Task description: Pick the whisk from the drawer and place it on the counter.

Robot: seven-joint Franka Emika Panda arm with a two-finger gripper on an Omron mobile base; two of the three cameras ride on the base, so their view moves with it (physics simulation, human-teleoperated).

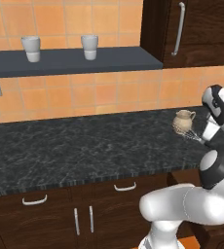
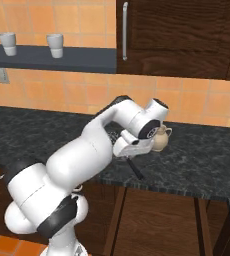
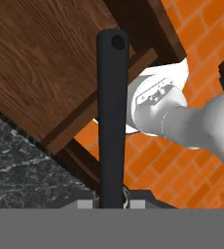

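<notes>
My gripper (image 3: 111, 202) is shut on the whisk, whose dark handle (image 3: 111, 112) runs straight up the hand view. From the right base, the handle (image 2: 135, 169) slants down out of the gripper (image 2: 129, 156), over the counter's front edge. The silver wire head (image 1: 190, 135) pokes out beside the arm, just in front of the beige jug (image 1: 183, 120). Beneath the whisk lies the open drawer with its plain wood interior (image 3: 46, 63), seen below the counter edge as a brown box (image 2: 157, 220). The black marble counter (image 1: 84, 146) stretches away to the left.
The beige jug (image 2: 160, 139) stands on the counter close behind the hand. A dark grey wall shelf (image 1: 70, 61) carries two white cups (image 1: 31, 48) (image 1: 89, 46). A dark wall cabinet (image 2: 177, 35) hangs above. Drawer fronts with curved silver handles (image 1: 125, 186) sit under the counter.
</notes>
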